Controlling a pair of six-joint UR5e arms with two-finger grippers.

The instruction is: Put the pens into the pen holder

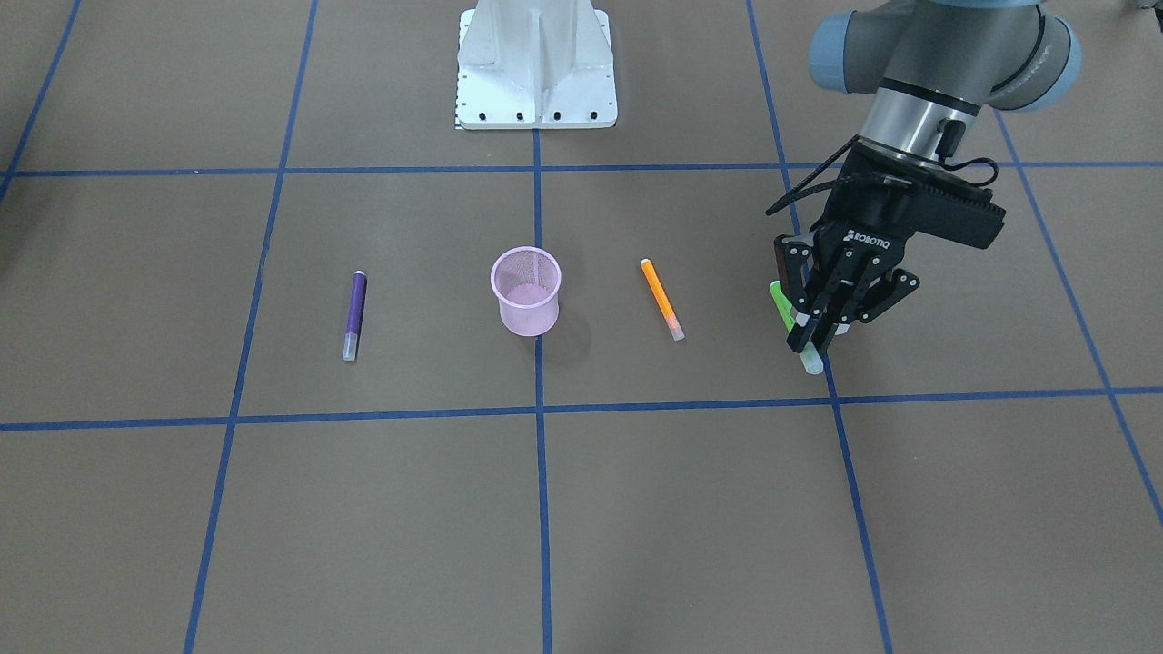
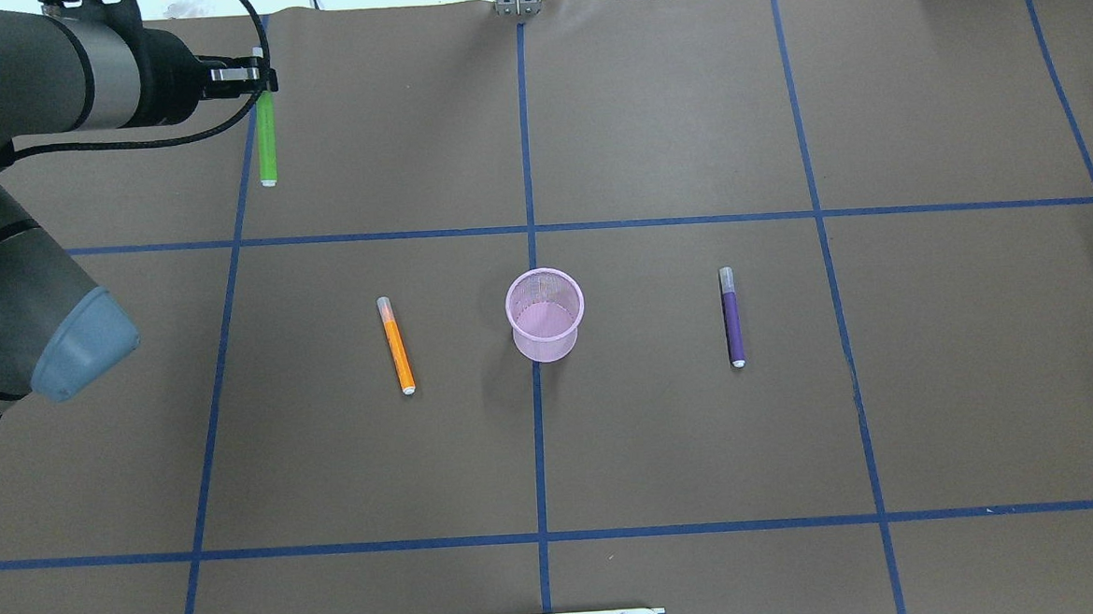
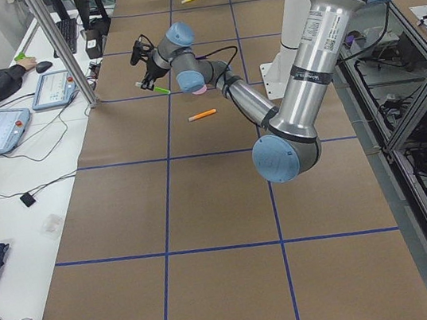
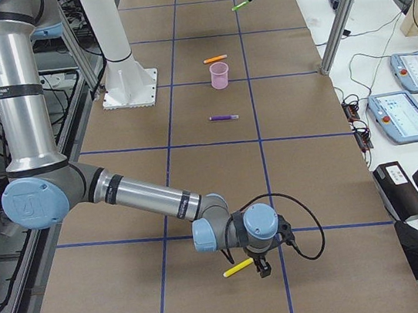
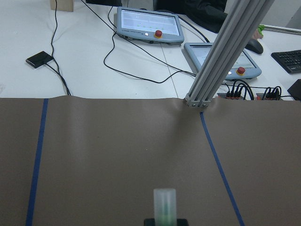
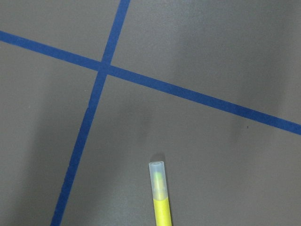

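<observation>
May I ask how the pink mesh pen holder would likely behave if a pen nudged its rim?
Probably light: the pen holder is open mesh and looks empty, so a nudge may slide it across the table. It narrows toward its base, so it could tip fairly easily. The wire likely keeps it stiff.

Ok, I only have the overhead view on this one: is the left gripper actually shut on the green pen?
Observer: Yes. In the front-facing view the left gripper is shut on the green pen, toward its clear cap end.
Operator: And the right arm? It's outside my frame.
Observer: The exterior right view has it low near the table's end on the robot's right, a yellow pen at the right gripper; open or shut, I cannot tell.
</observation>
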